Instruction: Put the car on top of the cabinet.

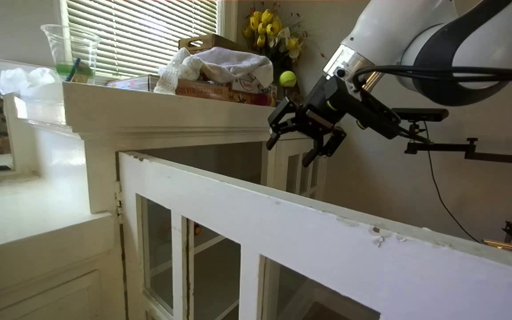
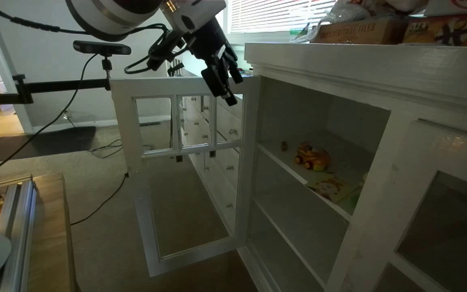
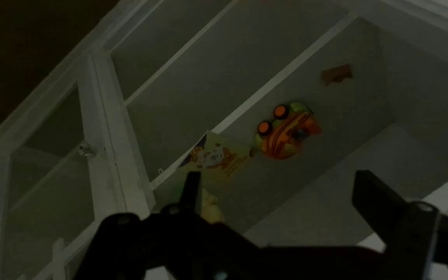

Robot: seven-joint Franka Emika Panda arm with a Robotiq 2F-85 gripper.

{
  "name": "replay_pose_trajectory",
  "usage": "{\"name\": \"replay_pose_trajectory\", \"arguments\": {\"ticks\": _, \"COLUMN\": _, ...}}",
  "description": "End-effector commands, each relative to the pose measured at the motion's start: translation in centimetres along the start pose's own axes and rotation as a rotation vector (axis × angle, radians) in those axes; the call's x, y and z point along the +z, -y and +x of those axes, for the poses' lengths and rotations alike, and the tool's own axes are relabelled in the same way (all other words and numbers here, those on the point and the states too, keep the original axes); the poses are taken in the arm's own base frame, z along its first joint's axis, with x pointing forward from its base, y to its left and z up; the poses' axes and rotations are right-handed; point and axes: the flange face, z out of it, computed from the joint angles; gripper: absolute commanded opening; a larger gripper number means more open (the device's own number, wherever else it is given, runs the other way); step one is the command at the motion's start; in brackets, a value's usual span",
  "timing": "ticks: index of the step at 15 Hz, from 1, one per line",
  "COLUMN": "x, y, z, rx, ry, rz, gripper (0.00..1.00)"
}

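The car (image 2: 313, 157) is a small orange-red toy with green and yellow bits. It stands on the upper inside shelf of the cream-white cabinet (image 2: 359, 61). It also shows in the wrist view (image 3: 286, 132), above and between my fingertips. In an exterior view the cabinet (image 1: 171, 109) shows its overhanging top, and the car is not clearly visible there. My gripper (image 1: 289, 154) is open and empty, in the air outside the cabinet opening and higher than the shelf. It shows also in an exterior view (image 2: 235, 91) and, with fingers wide apart, in the wrist view (image 3: 278, 177).
The glass-paned door (image 1: 282, 200) stands open near my gripper. The shelf also holds a yellow booklet (image 3: 218, 155), a small brown piece (image 3: 337, 74) and a pale yellow object (image 3: 211, 210). A tennis ball (image 1: 287, 79), boxes (image 1: 202, 90), cloth (image 1: 234, 64) and a plastic cup (image 1: 71, 46) are on top.
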Motion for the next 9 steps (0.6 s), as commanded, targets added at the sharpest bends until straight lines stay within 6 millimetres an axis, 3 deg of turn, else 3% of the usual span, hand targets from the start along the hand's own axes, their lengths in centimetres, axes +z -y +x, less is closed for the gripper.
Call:
{"name": "replay_pose_trajectory", "arguments": {"ticks": 1, "x": 0.05, "y": 0.21, "z": -0.47, "rx": 0.013, "ry": 0.004, "rz": 0.001, "gripper": 1.0}}
{"name": "replay_pose_trajectory", "arguments": {"ticks": 9, "x": 0.39, "y": -0.32, "z": 0.28, "rx": 0.047, "ry": -0.034, "rz": -0.009, "gripper": 1.0}}
